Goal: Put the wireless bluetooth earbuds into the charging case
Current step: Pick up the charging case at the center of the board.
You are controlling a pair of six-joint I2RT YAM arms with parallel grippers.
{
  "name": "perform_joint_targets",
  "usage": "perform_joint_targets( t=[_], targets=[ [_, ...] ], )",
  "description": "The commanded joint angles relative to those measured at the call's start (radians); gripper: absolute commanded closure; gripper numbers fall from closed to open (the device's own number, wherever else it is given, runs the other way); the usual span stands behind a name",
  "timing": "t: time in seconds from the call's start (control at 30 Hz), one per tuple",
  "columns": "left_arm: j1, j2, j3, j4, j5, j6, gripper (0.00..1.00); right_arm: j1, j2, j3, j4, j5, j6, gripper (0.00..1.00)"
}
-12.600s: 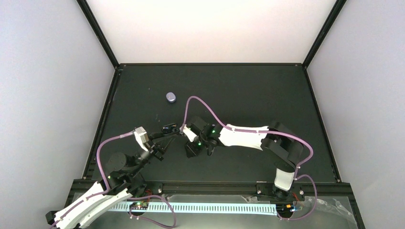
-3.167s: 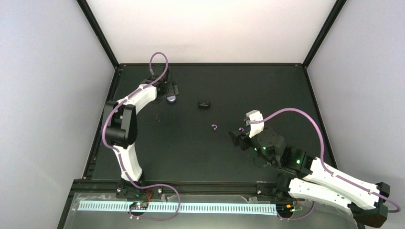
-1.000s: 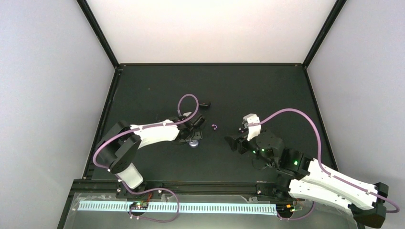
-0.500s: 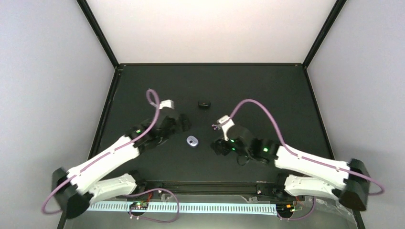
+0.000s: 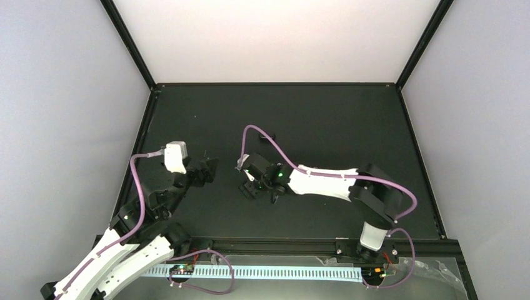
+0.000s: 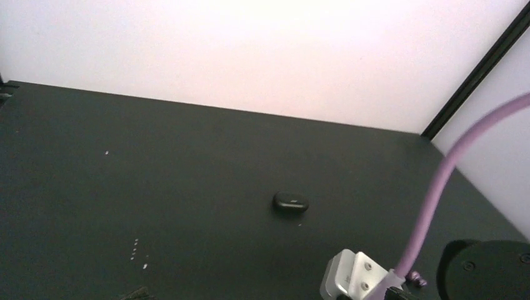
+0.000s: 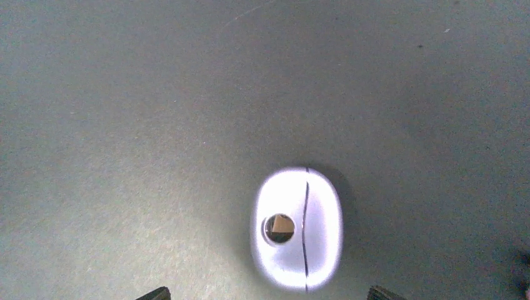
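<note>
Charging case: pale lavender oval, closed, flat on the black table; seam running down its length, with a small round reflective spot left of the seam in the right wrist view.
Case position: near-centre part of the table, directly beneath the right gripper; hidden by that gripper in the top view.
Right gripper: jaws spread wide, much wider than the case; only the two dark fingertips showing, at the bottom edge of the wrist view, one on each side of the case, neither touching it.
Right arm: stretched from its base leftward across the near half of the table, wrist pointing down.
Left gripper: at the left side of the table, well apart from the case and from the right gripper; nothing visibly held; jaw opening impossible to tell from either view.
Left arm: folded back toward the near left corner.
Black oval piece: lying alone on the table, farther back than the right gripper; partly crossed by the purple cable in the top view, fully exposed in the left wrist view.
Purple cable: looping up from the right wrist, arching over the table behind the gripper.
</note>
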Motion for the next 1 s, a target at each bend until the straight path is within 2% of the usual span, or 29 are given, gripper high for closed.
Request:
perform_joint_targets(
  t=[0.0, 0.37, 0.83, 0.97],
  targets=[
    [0.005, -0.02, -0.031, -0.04, -0.048, 0.086, 0.01, -0.003, 0.095, 0.074, -0.007, -0.007, -0.039, 0.18],
    [0.005, -0.054, -0.056, -0.015, -0.063, 0.107, 0.01, -0.004, 0.241, 0.182, -0.064, 0.035, -0.067, 0.25],
    [0.005, -0.037, -0.062, 0.0, -0.041, 0.109, 0.01, -0.004, 0.234, 0.103, -0.03, 0.024, -0.086, 0.41],
    [0.005, -0.033, -0.063, -0.001, -0.04, 0.107, 0.01, -0.006, 0.23, 0.101, -0.016, 0.028, -0.089, 0.5]
  ],
)
